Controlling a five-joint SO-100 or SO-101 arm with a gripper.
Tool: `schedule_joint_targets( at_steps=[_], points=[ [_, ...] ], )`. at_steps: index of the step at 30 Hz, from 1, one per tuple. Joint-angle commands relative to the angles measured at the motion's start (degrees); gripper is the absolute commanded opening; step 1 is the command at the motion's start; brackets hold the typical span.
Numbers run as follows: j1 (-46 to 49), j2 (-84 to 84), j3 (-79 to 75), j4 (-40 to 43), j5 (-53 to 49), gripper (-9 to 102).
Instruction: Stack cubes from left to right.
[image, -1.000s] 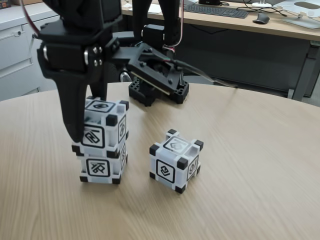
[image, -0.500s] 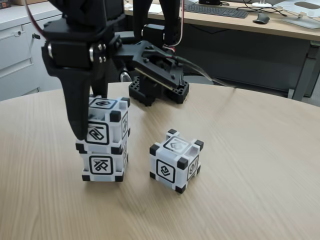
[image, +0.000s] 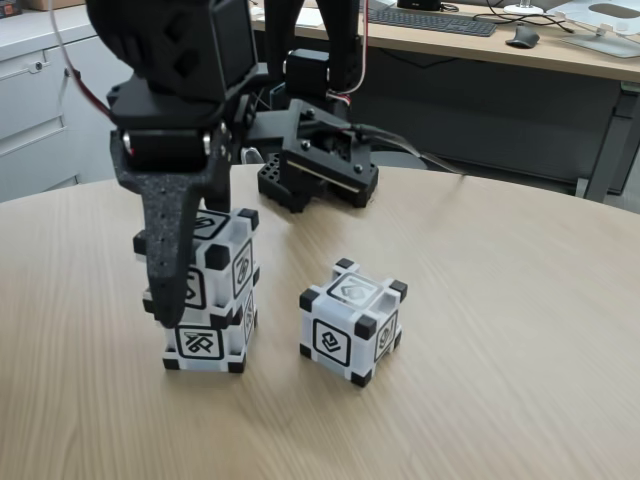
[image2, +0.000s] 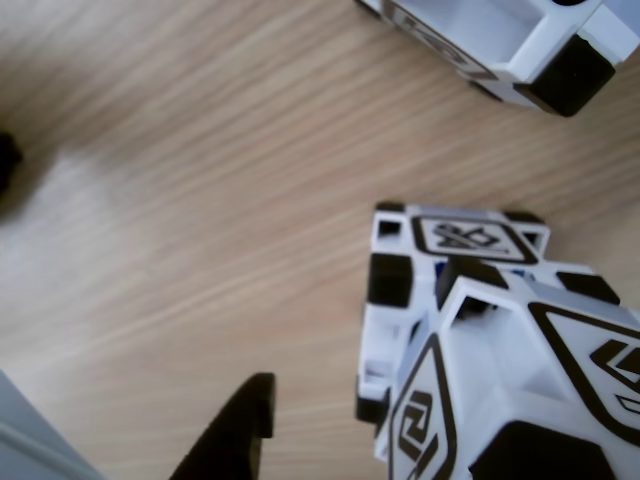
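Two cubes are stacked at the left of the fixed view: the top cube (image: 225, 262) rests on the bottom cube (image: 205, 342), slightly off square. A third cube (image: 350, 320) stands alone on the table to their right. My black gripper (image: 178, 300) hangs over the stack, its near finger (image: 165, 265) covering the top cube's front-left face; the far finger is partly hidden. In the other view, one fingertip (image2: 245, 415) stands apart from the top cube (image2: 520, 390), with bare wood between them. The bottom cube (image2: 460, 238) peeks out beyond it, and the third cube (image2: 490, 35) is at the upper edge.
The arm's black base (image: 315, 185) sits at the round wooden table's (image: 500, 300) far edge. A desk with a keyboard (image: 430, 20) and a mouse (image: 521, 37) stands behind, and grey drawers (image: 35, 90) are at the back left.
The gripper has turned and dropped, so its near finger slid from the top cube's left side across its front. The top cube shifted slightly. The single cube has not moved.
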Motion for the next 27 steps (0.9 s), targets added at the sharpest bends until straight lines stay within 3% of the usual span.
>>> schedule_joint_targets(
  at_steps=[1,27],
  points=[
    [0.1,1.1,-0.3,0.7,-1.1,50],
    [-1.6,11.7,-5.2,0.8,-4.0,50]
  ],
)
